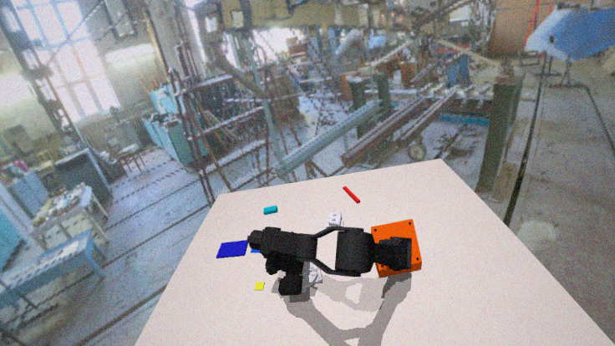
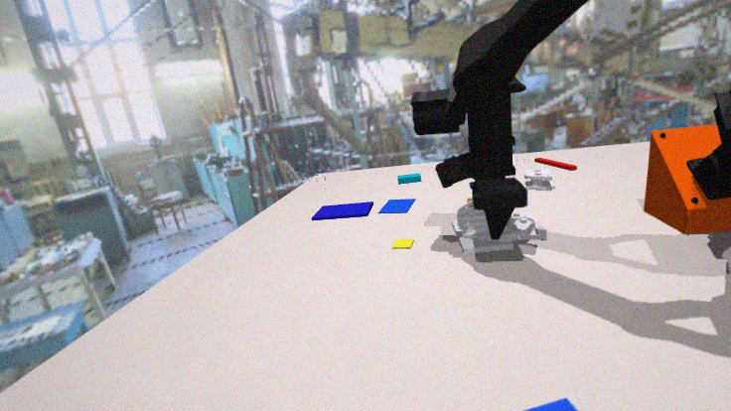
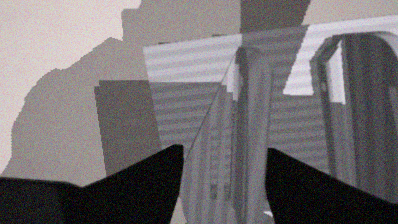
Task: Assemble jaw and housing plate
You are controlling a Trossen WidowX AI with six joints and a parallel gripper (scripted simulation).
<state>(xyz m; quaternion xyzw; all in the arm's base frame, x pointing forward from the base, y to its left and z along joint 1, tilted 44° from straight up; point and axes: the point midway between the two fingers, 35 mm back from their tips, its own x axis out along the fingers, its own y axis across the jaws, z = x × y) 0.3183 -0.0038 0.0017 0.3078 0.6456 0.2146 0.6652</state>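
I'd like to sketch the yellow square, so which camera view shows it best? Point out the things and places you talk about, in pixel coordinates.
The exterior view: the yellow square (image 1: 259,286) (image 2: 403,243) looks larger there and nothing covers it. The top view shows it uncovered too, but smaller. The wrist view doesn't show it.

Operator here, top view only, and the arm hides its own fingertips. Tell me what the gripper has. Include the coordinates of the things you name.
Observer: The wrist view shows the gripper (image 2: 496,236) (image 3: 222,156) shut on a grey part (image 3: 215,172). I can't tell whether it's the jaw or the plate.

Operator: I get just a sliver of light blue under the arm. Describe it.

Observer: In the exterior view it's a whole blue tile (image 1: 255,251) (image 2: 396,205), lying flat beside the dark blue slab (image 1: 231,249) (image 2: 342,210), with a gap between them.

Operator: Report anything blue I'm missing altogether.

Observer: Another blue piece (image 2: 551,406) is cut off by the exterior view's bottom edge.
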